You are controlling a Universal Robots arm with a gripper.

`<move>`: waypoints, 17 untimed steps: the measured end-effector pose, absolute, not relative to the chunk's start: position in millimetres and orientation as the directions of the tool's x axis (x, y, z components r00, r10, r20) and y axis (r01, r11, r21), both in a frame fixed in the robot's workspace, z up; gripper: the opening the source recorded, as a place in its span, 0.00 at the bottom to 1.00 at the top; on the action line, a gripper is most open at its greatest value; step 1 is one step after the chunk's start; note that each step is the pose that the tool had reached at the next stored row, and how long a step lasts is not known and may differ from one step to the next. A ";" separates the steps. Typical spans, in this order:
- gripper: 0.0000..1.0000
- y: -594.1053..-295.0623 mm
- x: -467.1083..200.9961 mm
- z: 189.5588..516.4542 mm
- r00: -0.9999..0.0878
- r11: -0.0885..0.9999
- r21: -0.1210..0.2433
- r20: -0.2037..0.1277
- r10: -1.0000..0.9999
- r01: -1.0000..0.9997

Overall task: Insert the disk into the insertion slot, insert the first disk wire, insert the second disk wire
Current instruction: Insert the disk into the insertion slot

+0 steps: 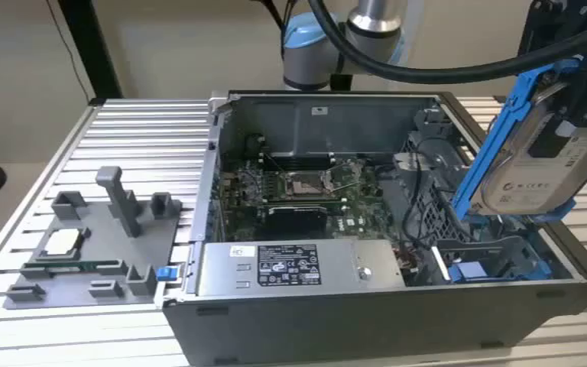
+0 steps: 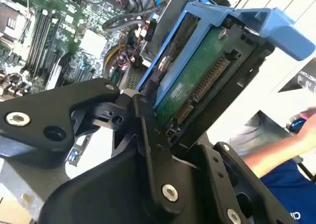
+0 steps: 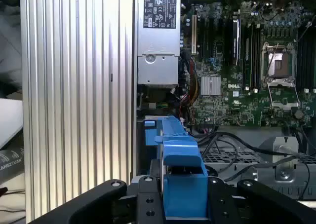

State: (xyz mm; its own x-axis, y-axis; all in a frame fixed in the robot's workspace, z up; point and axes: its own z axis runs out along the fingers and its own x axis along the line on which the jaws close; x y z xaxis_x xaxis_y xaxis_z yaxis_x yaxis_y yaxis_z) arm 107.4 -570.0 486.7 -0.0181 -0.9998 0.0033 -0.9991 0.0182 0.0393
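Disk (image 1: 540, 174) — a silver drive in its blue carrier — hangs tilted in the air, clamped between the tool's (image 1: 576, 115) black fingers (image 2: 148, 130), above the insertion slot (image 1: 497, 256) and clear of it. That slot lies in the open computer case's (image 1: 375, 321) near corner, by the table's (image 1: 141, 130) edge on the exterior view's right — beside 1 grey power-supply box (image 1: 283, 267).

wall (image 1: 171, 46): plain beige | table (image 1: 141, 138): ribbed aluminium | post (image 1: 89, 46): black
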 end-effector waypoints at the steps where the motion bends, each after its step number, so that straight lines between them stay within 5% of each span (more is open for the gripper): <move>1: 0.00 -570.0 107.4 486.8 -0.018 0.018 0.039 0.003 -1.000 -0.999; 17: 0.00 -575.7 109.0 486.7 -0.018 0.018 0.039 0.003 -1.000 -0.999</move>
